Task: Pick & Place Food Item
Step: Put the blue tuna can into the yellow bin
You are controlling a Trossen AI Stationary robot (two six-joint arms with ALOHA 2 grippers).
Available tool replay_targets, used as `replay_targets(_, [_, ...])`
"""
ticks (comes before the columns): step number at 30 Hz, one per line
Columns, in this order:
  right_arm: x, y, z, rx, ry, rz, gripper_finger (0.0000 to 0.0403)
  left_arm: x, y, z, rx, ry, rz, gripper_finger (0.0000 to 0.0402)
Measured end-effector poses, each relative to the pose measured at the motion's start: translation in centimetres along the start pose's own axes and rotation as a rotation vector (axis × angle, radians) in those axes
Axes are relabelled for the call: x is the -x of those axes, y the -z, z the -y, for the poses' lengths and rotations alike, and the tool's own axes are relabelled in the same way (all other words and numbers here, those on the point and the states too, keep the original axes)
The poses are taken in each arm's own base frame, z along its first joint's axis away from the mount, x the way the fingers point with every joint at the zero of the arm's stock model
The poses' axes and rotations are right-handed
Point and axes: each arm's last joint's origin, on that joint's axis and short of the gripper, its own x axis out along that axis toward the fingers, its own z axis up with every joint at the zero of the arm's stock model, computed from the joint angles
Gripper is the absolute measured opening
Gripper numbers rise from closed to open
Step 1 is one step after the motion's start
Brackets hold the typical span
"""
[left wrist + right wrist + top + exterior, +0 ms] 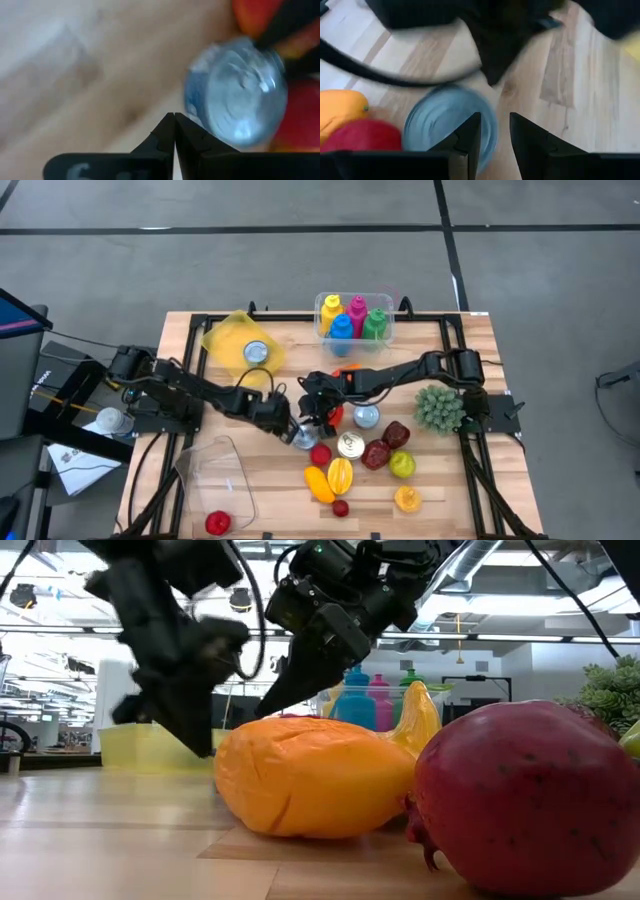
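A tin can (303,440) with a silvery-blue top stands on the wooden table, left of a red apple (320,455). My left gripper (291,427) is shut, and its tips (174,119) point down beside the can (235,100). My right gripper (320,416) hovers just right of it, slightly open with bare wood between its fingers (521,137); the can (442,130) lies below and to one side. In the low view an orange mango (315,775) and a pomegranate (530,795) hide the can, and both grippers hang behind them. My left gripper's shut fingertips (180,125) stand right at the can's side (192,112), coming slanting down from the table's left. I cannot tell whether they touch it. The can stands upright on the table.
More fruit lies near the front: a striped pepper (340,473), a green apple (402,464), an orange (407,498). Two other cans (366,417) (350,444) stand close by. There are also a clear box (220,480), a yellow tub (235,340), a bin of bottles (353,318) and a green plant (438,408).
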Motion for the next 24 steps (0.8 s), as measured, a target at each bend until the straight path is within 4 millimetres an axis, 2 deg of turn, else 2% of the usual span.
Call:
replay_targets(4, [0.3,0.6,0.8,-0.050,0.002,-0.040,0.0097,0.0,-1.2,-0.3,0.017,0.033,-0.002,0.0000])
replay_targets(9, [0.4,1.5,0.7,-0.068,-0.025,-0.122,0.0096,2.7,-1.2,0.5,0.003,0.132,0.025,0.0000])
replay_targets(12, [0.3,1.5,0.1,-0.040,-0.056,-0.137,0.0074,3.6,-0.7,1.3,-0.021,0.191,0.038,0.0000])
replay_targets(16, [0.2,1.5,-0.1,-0.028,-0.062,-0.136,0.0012,2.6,0.4,1.7,-0.055,0.179,0.005,0.0000])
replay_targets(21, [0.2,1.5,0.0,-0.030,-0.057,-0.134,0.0019,0.7,1.4,3.0,-0.082,0.249,0.015,0.0000])
replay_targets(24, [0.2,1.5,0.1,-0.032,-0.055,-0.134,0.0007,-0.5,1.7,2.9,-0.084,0.222,0.003,0.0000])
